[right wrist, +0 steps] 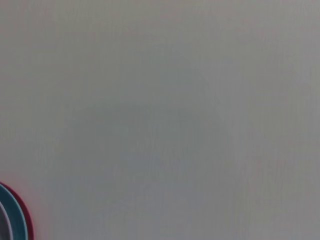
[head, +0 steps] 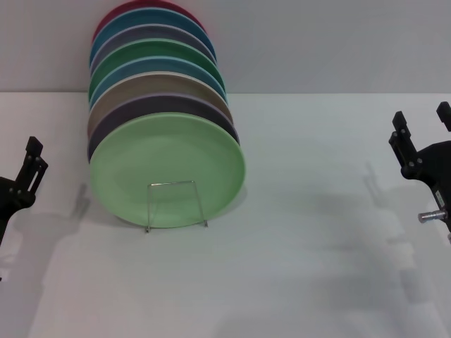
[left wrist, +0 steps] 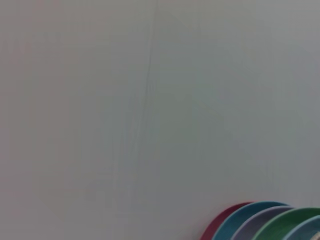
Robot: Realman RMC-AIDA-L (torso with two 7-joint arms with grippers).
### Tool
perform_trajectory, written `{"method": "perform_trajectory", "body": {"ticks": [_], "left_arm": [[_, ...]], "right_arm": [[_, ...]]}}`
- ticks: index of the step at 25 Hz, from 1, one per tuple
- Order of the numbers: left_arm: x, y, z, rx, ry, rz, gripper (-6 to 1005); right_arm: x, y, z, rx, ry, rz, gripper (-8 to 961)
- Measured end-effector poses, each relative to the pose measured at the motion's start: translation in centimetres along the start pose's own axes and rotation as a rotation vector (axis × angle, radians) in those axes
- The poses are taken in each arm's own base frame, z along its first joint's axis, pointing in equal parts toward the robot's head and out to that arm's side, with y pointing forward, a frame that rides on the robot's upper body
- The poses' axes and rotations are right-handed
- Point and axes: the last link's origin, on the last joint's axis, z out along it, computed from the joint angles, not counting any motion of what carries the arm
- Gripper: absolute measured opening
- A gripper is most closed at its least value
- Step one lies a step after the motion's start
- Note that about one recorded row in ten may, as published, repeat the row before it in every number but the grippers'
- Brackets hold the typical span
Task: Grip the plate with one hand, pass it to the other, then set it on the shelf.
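**Both grippers hang clear while the light-green plate stands at the front of the rack**

Right gripper [head: 421, 121] sits at the right edge of the head view, raised above the white table [head: 317, 246], its two dark fingers parted with a plain gap between them and nothing held. Left gripper [head: 29, 163] sits at the opposite edge, low and well apart from the plates; only one side of it shows there, so how far it is open I cannot tell, though nothing is in it.

Between the two arms, nearer the left one, the plate [head: 168, 172] stands almost upright, its light-green face turned toward the camera. It is the frontmost of a row of plates leaning one behind another toward the wall [head: 317, 42]. One thin silver loop of the shelf [head: 175, 204] crosses the lower part of that face, with its wire feet on the table.

Behind the light-green plate come a dark purple plate [head: 106, 130], a beige plate [head: 141, 88], a blue plate [head: 134, 70], a darker green plate [head: 141, 53], a lavender plate [head: 127, 35], a teal-blue plate [head: 134, 20] and, last, a red plate [head: 116, 10].

Left wrist view shows mostly blank wall, with the tops of the rear plates, the red one [left wrist: 225, 220] outermost. Right wrist view shows the same wall and a sliver of red rim [right wrist: 27, 220].
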Motion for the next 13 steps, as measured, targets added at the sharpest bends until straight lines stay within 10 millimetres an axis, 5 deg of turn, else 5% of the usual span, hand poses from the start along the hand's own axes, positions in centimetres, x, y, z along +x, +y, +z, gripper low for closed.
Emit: {"method": "perform_trajectory", "body": {"ticks": [13], "left_arm": [[0.16, 0.1, 0.26, -0.002, 0.011, -0.004, 813]], "right_arm": [[-0.2, 0.29, 0.37, -0.024, -0.012, -0.007, 659]]}}
